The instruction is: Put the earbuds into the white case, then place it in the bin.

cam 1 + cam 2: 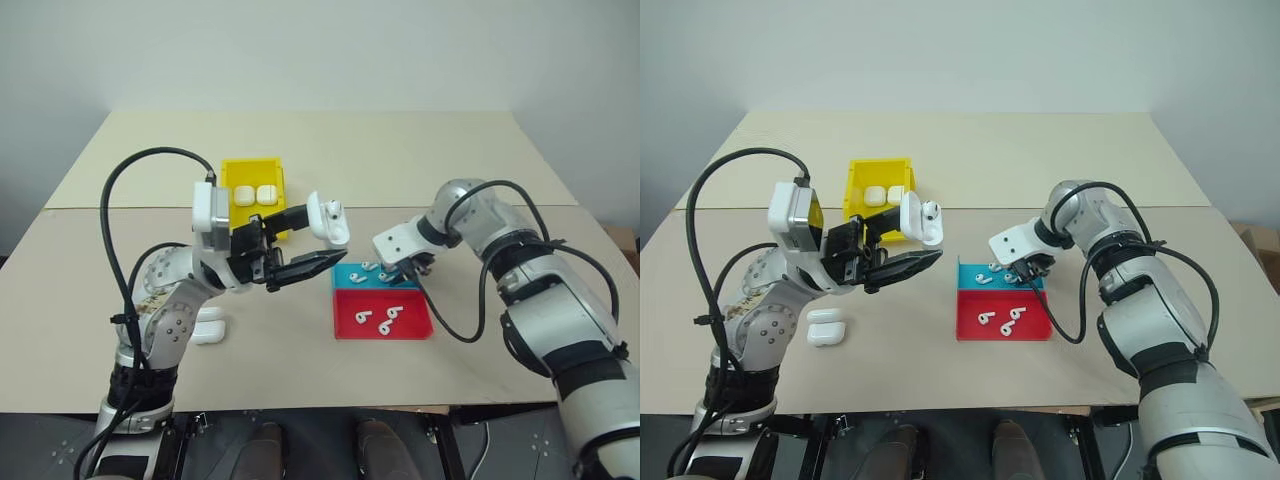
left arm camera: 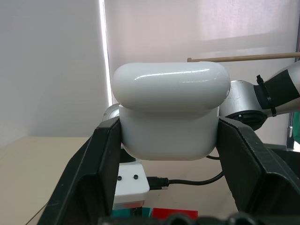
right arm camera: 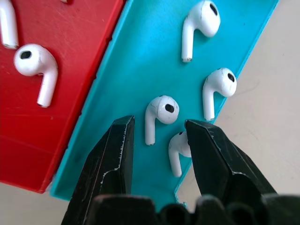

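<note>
Hovering part-open, empty, right gripper (image 3: 157, 133) over earbuds (image 3: 159, 117) lying between its fingertips; left gripper (image 2: 168, 140) clamping white case (image 2: 169, 110), lid open.

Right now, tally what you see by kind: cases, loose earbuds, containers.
White cases: 4 (1 in the left gripper, 2 in the yellow bin, 1 on the table)
Loose earbuds: 7 (4 in the tray's blue half, 3 in its red half)
Containers: 2 (bin, tray)
Total: 13
</note>
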You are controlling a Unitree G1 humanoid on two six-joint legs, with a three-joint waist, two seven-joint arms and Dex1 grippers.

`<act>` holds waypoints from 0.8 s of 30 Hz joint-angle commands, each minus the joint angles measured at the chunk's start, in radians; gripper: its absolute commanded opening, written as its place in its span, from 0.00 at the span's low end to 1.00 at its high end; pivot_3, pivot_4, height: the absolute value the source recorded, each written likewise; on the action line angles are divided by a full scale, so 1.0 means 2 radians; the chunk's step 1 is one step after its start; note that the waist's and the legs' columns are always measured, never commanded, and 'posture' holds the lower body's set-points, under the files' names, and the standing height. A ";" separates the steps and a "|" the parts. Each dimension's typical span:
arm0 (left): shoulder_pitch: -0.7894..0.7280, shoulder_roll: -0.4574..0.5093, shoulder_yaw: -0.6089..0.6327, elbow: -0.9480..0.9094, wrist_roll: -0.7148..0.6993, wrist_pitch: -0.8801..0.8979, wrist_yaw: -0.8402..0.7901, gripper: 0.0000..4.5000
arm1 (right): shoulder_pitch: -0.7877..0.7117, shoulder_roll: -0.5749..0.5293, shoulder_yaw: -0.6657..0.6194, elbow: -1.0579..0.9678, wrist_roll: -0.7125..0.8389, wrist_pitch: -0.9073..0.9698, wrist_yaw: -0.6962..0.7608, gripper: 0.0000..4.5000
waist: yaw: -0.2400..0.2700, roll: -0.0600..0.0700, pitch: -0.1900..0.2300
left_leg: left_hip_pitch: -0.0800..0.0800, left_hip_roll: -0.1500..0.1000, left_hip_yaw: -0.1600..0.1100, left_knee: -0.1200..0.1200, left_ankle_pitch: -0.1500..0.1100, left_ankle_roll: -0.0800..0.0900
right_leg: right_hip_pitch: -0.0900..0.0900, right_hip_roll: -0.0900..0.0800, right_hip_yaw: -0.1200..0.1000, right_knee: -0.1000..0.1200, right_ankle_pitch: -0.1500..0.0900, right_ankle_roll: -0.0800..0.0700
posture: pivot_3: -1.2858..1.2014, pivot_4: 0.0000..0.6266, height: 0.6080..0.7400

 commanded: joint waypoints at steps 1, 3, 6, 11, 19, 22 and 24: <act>0.003 -0.003 0.004 -0.021 -0.009 -0.007 0.003 0.62 | -0.009 0.001 -0.007 0.005 -0.006 0.003 -0.005 0.47 | 0.000 0.000 0.000 | 0.000 0.000 0.000 0.000 0.000 0.000 | 0.000 0.000 0.000 0.000 0.000 0.000 | 0.52 0.24 1.00; 0.004 -0.002 0.004 -0.023 -0.009 -0.006 0.004 0.62 | -0.010 0.004 -0.008 0.007 -0.008 0.004 -0.006 0.47 | 0.000 0.000 0.000 | 0.000 0.000 0.000 0.000 0.000 0.000 | 0.000 0.000 0.000 0.000 0.000 0.000 | 0.52 0.24 1.00; 0.007 -0.001 0.006 -0.025 -0.010 -0.005 0.006 0.62 | -0.009 0.007 -0.006 0.012 -0.013 0.006 -0.012 0.47 | 0.000 0.000 0.000 | 0.000 0.000 0.000 0.000 0.000 0.000 | 0.000 0.000 0.000 0.000 0.000 0.000 | 0.52 0.24 1.00; 0.010 0.000 0.006 -0.030 -0.012 -0.003 0.008 0.62 | -0.004 0.010 -0.005 0.014 -0.018 0.004 -0.015 0.47 | -0.001 0.000 0.000 | 0.001 0.000 0.000 0.000 0.000 0.000 | 0.001 0.000 0.000 0.000 0.000 0.000 | 0.52 0.24 1.00; 0.015 0.002 0.007 -0.038 -0.013 -0.001 0.016 0.62 | 0.000 0.015 -0.001 0.016 -0.023 0.002 -0.017 0.43 | -0.002 0.000 0.000 | 0.003 0.000 0.000 0.000 0.000 0.000 | 0.002 0.000 0.000 0.000 0.000 0.000 | 0.52 0.24 1.00; 0.016 0.002 0.007 -0.040 -0.013 -0.001 0.019 0.62 | 0.002 0.016 0.001 0.016 -0.026 -0.001 -0.017 0.27 | -0.002 0.000 0.000 | 0.003 0.000 0.000 0.000 0.000 0.000 | 0.003 0.000 0.000 0.000 0.000 0.000 | 0.52 0.24 1.00; 0.016 0.002 0.008 -0.040 -0.013 -0.002 0.020 0.62 | 0.003 0.017 0.001 0.016 -0.027 -0.003 -0.016 0.14 | -0.002 0.000 0.000 | 0.003 0.000 0.000 0.000 0.000 0.000 | 0.003 0.000 0.000 0.000 0.000 0.000 | 0.52 0.24 1.00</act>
